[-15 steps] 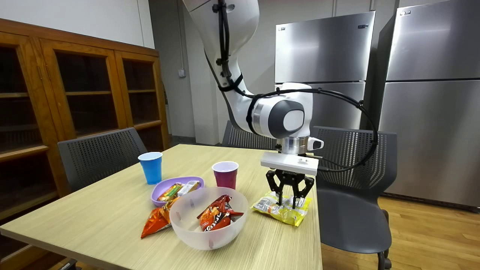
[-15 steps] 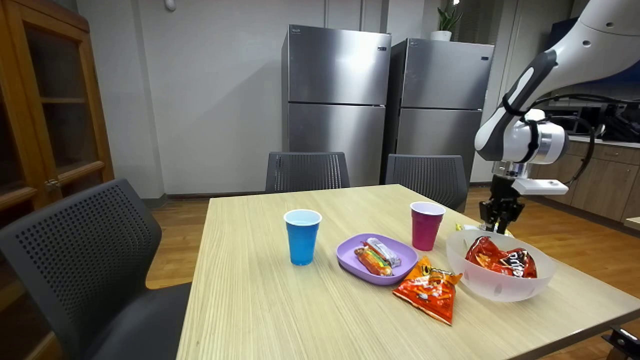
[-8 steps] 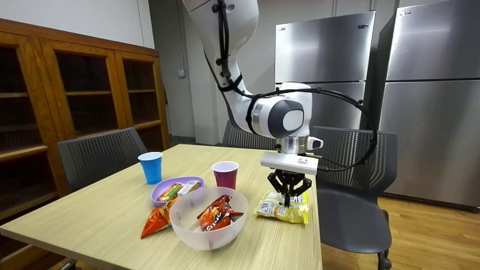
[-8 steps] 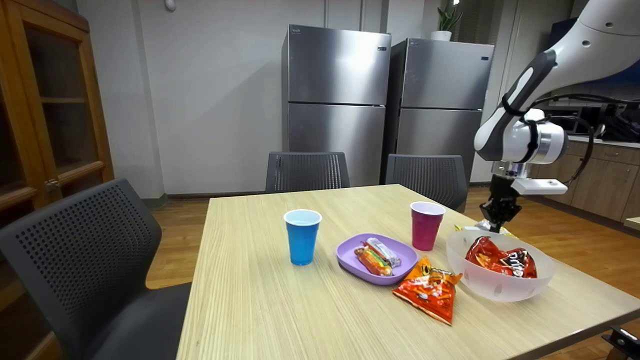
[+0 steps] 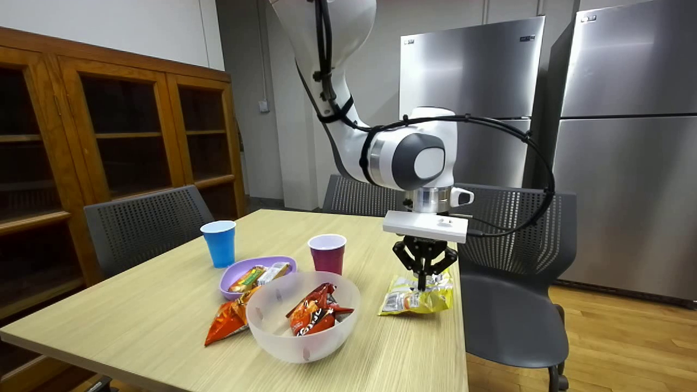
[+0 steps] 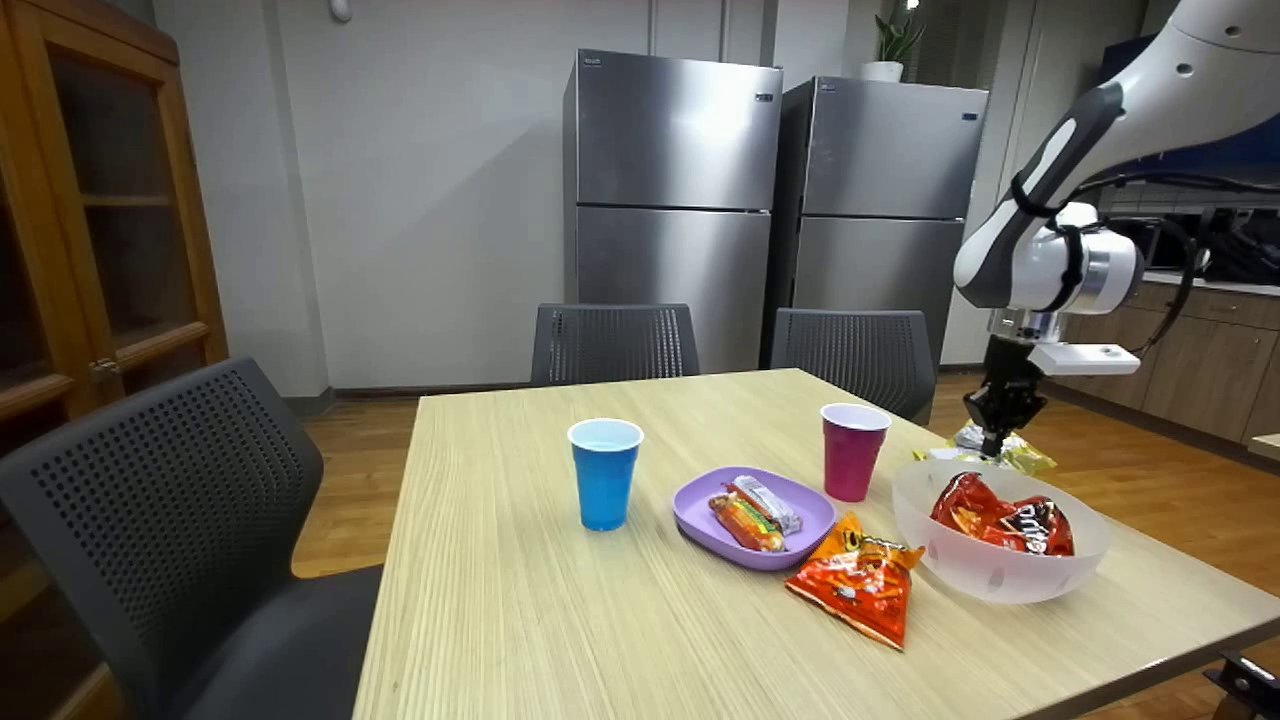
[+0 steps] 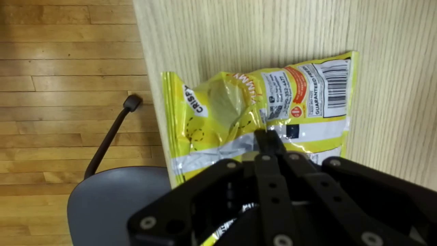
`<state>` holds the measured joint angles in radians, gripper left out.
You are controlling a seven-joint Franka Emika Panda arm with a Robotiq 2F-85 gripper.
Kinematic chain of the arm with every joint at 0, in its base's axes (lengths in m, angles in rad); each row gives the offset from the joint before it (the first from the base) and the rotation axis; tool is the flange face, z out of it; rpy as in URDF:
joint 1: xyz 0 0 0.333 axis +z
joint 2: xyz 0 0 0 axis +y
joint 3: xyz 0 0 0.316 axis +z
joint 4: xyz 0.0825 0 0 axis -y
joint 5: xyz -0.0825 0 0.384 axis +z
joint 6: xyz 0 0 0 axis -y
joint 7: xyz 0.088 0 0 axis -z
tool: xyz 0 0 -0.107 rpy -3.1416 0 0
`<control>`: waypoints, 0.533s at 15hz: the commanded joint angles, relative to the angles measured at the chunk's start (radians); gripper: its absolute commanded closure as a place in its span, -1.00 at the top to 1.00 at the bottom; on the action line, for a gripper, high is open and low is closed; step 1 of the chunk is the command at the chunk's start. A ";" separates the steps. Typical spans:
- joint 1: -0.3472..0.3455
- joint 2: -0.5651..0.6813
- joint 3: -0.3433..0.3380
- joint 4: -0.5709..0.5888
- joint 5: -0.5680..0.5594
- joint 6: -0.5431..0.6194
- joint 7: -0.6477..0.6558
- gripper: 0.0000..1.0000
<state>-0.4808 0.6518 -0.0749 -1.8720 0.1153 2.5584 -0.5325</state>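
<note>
A yellow snack bag (image 5: 435, 302) is at the table's edge, beyond the frosted bowl. My gripper (image 5: 421, 286) points down with its fingers closed together on the middle of the bag, pinching a fold of it. In the wrist view the fingertips (image 7: 267, 133) meet at the creased film, and the bag (image 7: 218, 102) spreads out on both sides, with its lower part hidden behind the fingers. In an exterior view the bag (image 6: 1030, 458) shows partly above the bowl's rim, beneath the gripper (image 6: 990, 448). The bag seems slightly raised; whether it still touches the table I cannot tell.
The frosted bowl (image 5: 267, 326) holds a red chip bag (image 5: 313, 310). An orange bag (image 5: 226, 321) lies beside it. A purple plate (image 5: 227, 280) bears wrapped snacks (image 5: 248, 279). A magenta cup (image 5: 326, 256) and a blue cup (image 5: 220, 245) stand upright. A chair (image 5: 512, 326) stands by the table edge.
The gripper, open over the yellow bag a second ago, has closed on it. Since then the arm has risen a little, and the bag has bunched up and moved up with it.
</note>
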 commanded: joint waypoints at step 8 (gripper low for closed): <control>-0.093 -0.224 0.057 -0.138 0.095 -0.067 -0.254 -1.00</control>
<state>-0.5418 0.5148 -0.0458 -1.9430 0.1665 2.5288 -0.6922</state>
